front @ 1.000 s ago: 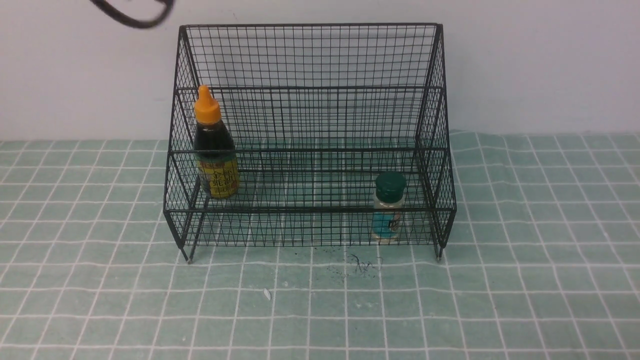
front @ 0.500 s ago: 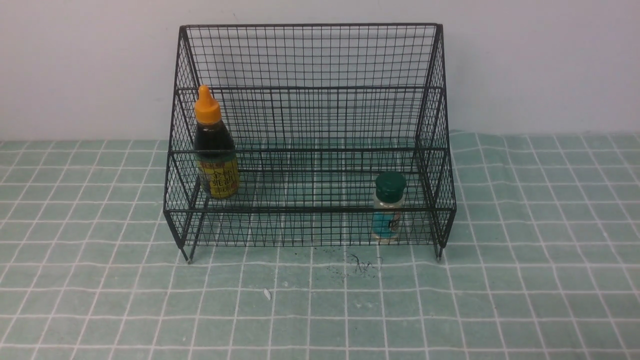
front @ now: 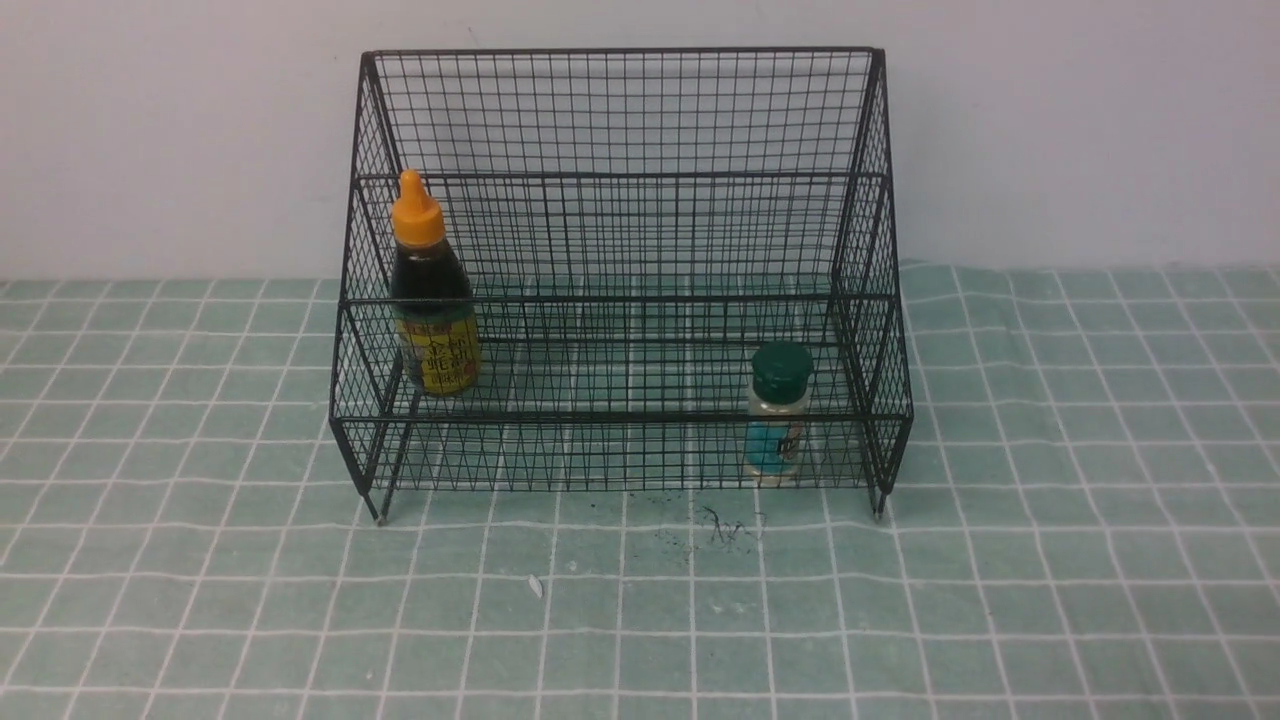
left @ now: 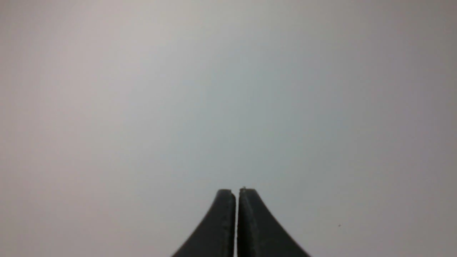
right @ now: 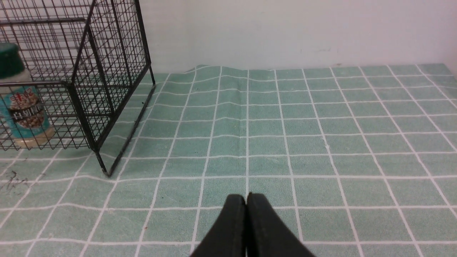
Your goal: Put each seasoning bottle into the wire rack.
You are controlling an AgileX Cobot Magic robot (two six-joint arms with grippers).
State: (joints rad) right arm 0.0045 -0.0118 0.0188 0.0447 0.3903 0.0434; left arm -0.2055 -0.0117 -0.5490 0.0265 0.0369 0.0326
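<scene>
The black wire rack (front: 620, 110) stands at the back of the green checked cloth, and both seasoning bottles stand upright in it. The dark-sauce bottle (front: 430, 300) with the orange cap is on its left side. The short jar (front: 776, 415) with the green lid is in the lower front tier at the right, and the jar (right: 22, 103) also shows in the right wrist view behind the mesh. Neither arm appears in the front view. My left gripper (left: 236, 191) is shut and empty, facing a blank wall. My right gripper (right: 246, 196) is shut and empty, low over the cloth to the right of the rack (right: 103, 71).
Dark scribble marks (front: 715, 528) and a small white scrap (front: 535, 587) lie on the cloth in front of the rack. A wall rises just behind the rack. The cloth (right: 321, 135) is wrinkled near the rack's right leg.
A dark part of the left arm at the top left of the front view has gone out of view. Bottles and rack stay where they were.
</scene>
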